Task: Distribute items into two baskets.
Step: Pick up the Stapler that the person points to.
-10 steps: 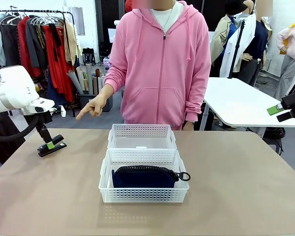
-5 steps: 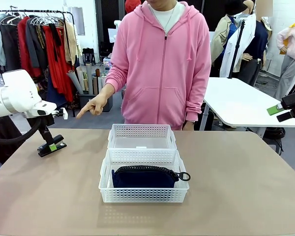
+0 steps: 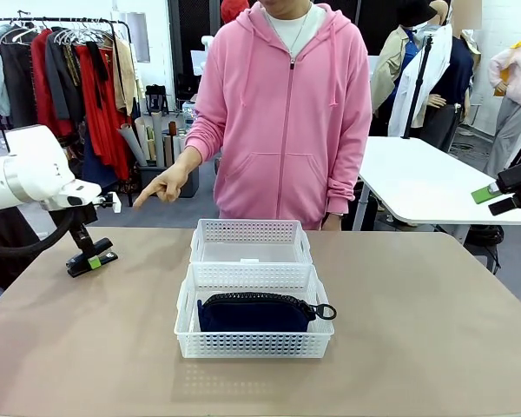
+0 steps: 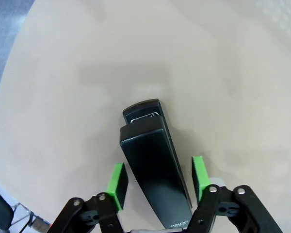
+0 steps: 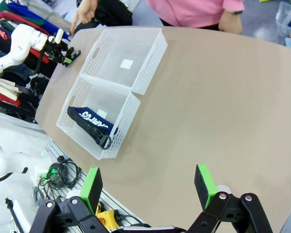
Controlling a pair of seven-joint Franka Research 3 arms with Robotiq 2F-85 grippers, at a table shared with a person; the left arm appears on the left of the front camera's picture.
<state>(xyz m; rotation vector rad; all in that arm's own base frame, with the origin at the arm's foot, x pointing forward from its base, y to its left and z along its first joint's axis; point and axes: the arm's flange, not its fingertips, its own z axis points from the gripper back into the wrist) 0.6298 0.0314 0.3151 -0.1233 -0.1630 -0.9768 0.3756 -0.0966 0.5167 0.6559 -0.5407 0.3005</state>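
A small black stapler (image 4: 154, 165) lies on the tan table at the far left. My left gripper (image 4: 158, 178) straddles it with a green pad on each side, jaws partly closed, and a thin gap still shows at the right pad. From the front, the left gripper (image 3: 89, 258) is down at the table. The near basket (image 3: 253, 346) holds the dark navy pouch (image 3: 256, 313); the far basket (image 3: 251, 229) behind it is empty. My right gripper (image 5: 149, 187) hangs open and empty high over the table's right side, and it also appears off the table's edge (image 3: 501, 196).
A person in a pink hoodie stands at the far edge, one hand (image 3: 161, 188) pointing down-left toward the stapler. The two baskets (image 5: 111, 87) touch each other mid-table. A white table (image 3: 434, 187) stands behind on the right and a clothes rack (image 3: 61, 78) on the left.
My left gripper's jaws have narrowed around the stapler, and the arm has settled slightly. The person's pointing hand has shifted a little. The right arm has not moved.
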